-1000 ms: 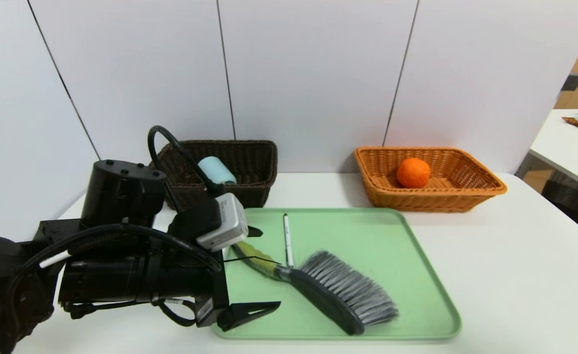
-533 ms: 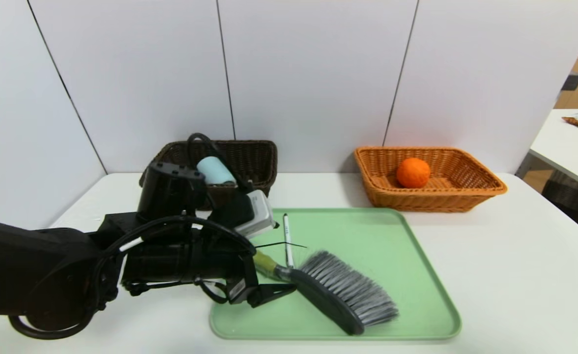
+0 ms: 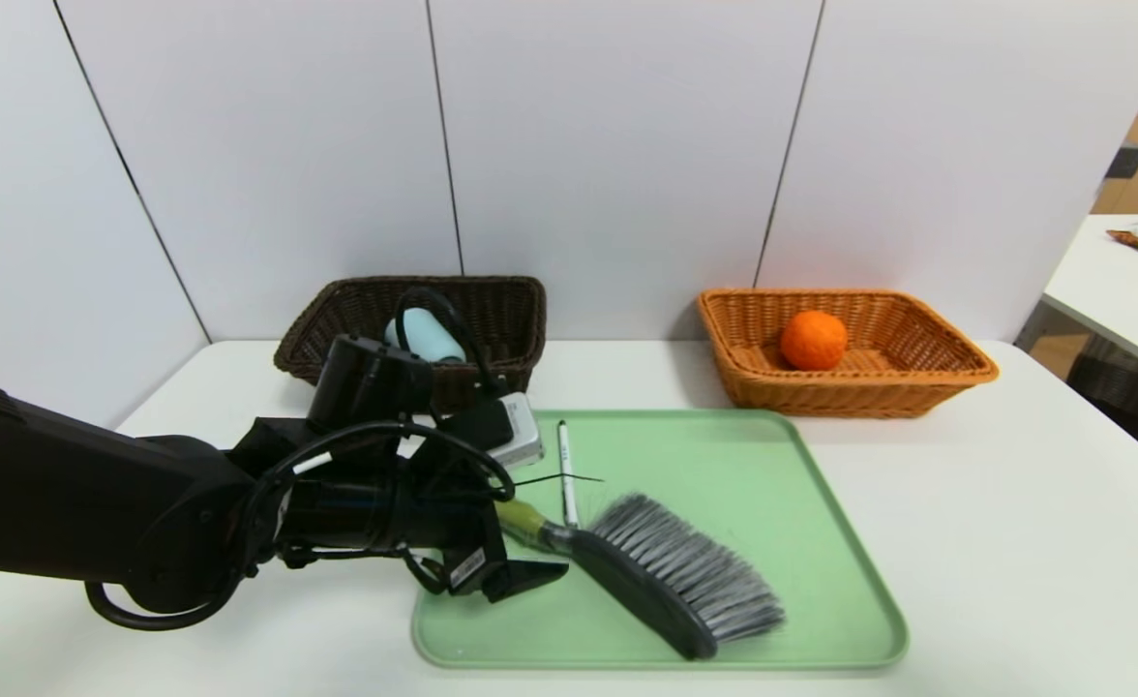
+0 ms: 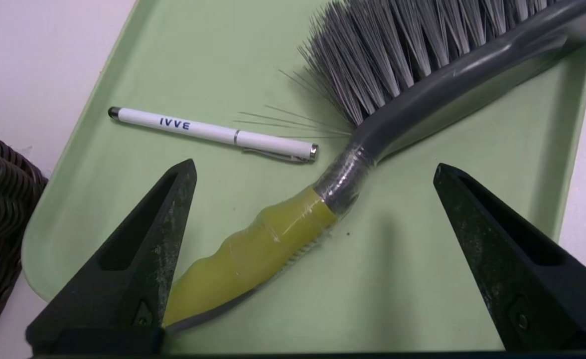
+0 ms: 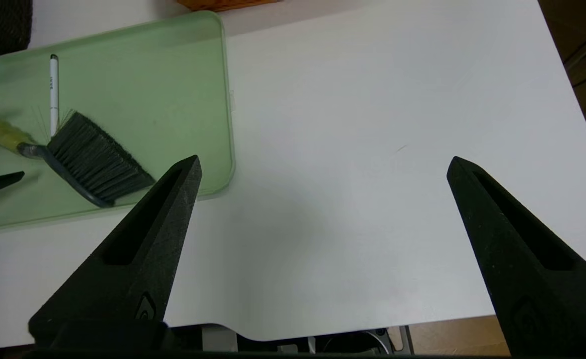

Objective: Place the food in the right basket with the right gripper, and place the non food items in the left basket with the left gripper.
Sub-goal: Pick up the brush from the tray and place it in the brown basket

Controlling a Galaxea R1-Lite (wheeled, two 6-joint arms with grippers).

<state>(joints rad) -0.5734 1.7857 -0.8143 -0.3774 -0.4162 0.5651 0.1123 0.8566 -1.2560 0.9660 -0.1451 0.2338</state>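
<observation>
While hovering, jaws apart, with black left gripper (image 4: 314,164):
yellow-handled grey brush (image 4: 253,244) beneath, slanting between jaws; black right gripper (image 5: 326,158) spread, well aside.

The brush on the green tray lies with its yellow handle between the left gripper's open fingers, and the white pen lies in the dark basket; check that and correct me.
The pen is misplaced: the head view shows the white pen on the green tray, not in the dark basket. The rest stands.
</observation>
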